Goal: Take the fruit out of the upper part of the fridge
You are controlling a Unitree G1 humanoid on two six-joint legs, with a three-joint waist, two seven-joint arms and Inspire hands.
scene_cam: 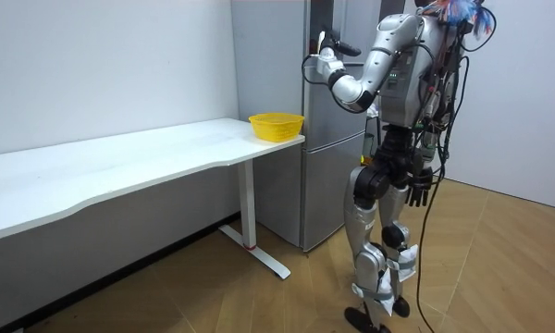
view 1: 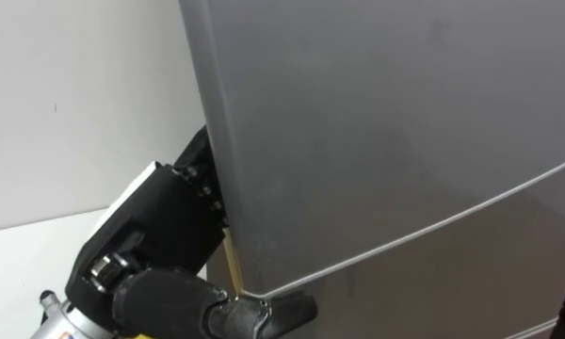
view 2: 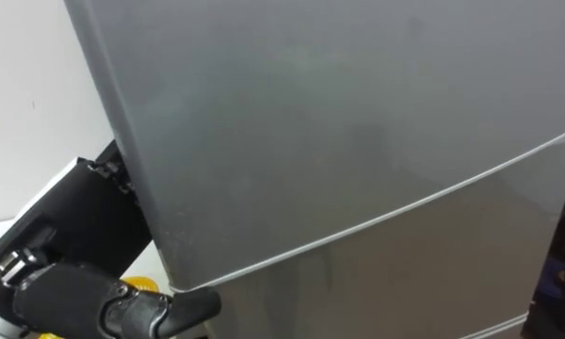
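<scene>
Fridge (scene_cam: pixel 328 185), grey and tall, is set against the wall at the end of a long white table (scene_cam: pixel 120 166). Its upper door is slightly ajar, but whatever is stored inside is hidden. In the eye views the front is seen close up, with the upper door (view 1: pixel 377 113) divided from the lower door (view 1: pixel 471 282) by 1 thin pale seam (view 1: pixel 433 223) slanting across.

The left hand (view 1: pixel 160 235), black, is raised to the left edge of the upper door, just above the seam. Its palm is laid against the side of the fridge. Its fingers are hidden behind the door's edge, so it cannot be told whether the edge is grasped or merely touched. The thumb (view 1: pixel 273 311) is stretched out straight across the front, level with the left end of the seam.

In the room view the robot is shown standing upright on the wooden floor (scene_cam: pixel 499 268), directly before the fridge, with its left arm bent and lifted to shoulder height. The right hand (scene_cam: pixel 418 191) is hung at its side by the hip, fingers loose and pointing down, with nothing carried. A yellow bowl (scene_cam: pixel 277 125) is placed on the table's end nearest the fridge.
</scene>
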